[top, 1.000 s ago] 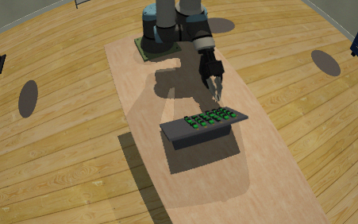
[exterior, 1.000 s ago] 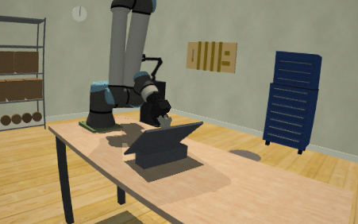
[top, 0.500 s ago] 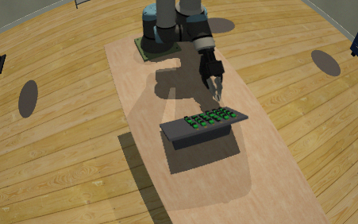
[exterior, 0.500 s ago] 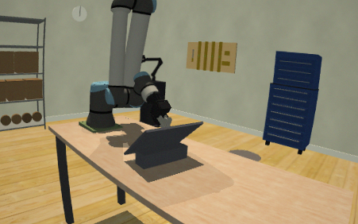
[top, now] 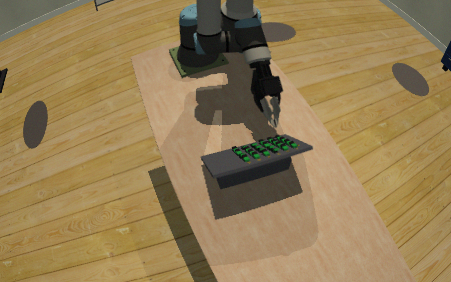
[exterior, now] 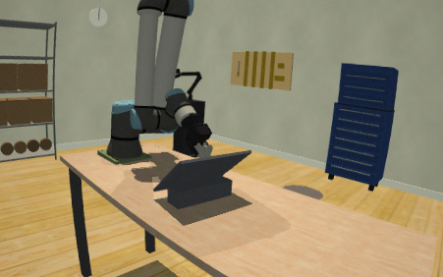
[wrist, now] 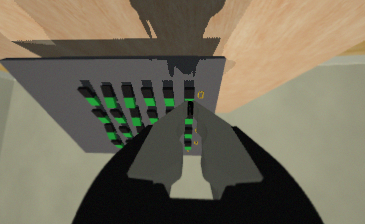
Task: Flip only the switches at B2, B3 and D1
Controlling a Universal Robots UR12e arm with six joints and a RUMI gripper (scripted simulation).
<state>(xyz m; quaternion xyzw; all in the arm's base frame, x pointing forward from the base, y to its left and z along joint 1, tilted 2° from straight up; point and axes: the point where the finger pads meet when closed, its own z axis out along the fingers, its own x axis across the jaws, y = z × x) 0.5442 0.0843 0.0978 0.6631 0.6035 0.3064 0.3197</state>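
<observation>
The dark grey switch panel [top: 225, 164] [exterior: 196, 172] [wrist: 48, 85] stands tilted on a block in the middle of the table. It carries a grid of black rocker switches with green faces [top: 263, 146] [wrist: 133, 107]. Yellow row letters show at the right of the grid in the wrist view. My gripper [top: 275, 121] [exterior: 204, 152] [wrist: 189, 102] is shut with nothing between its fingers. It hovers a little above the panel's edge nearest the arm. In the wrist view its tips point at the rightmost column, just below the top switch.
The arm's base [top: 200, 57] stands on a green plate at the table's far end. The wooden table [top: 285, 235] [exterior: 319, 231] stretches past the panel. A blue drawer cabinet [exterior: 363, 123] and a shelf rack [exterior: 17, 93] stand by the walls.
</observation>
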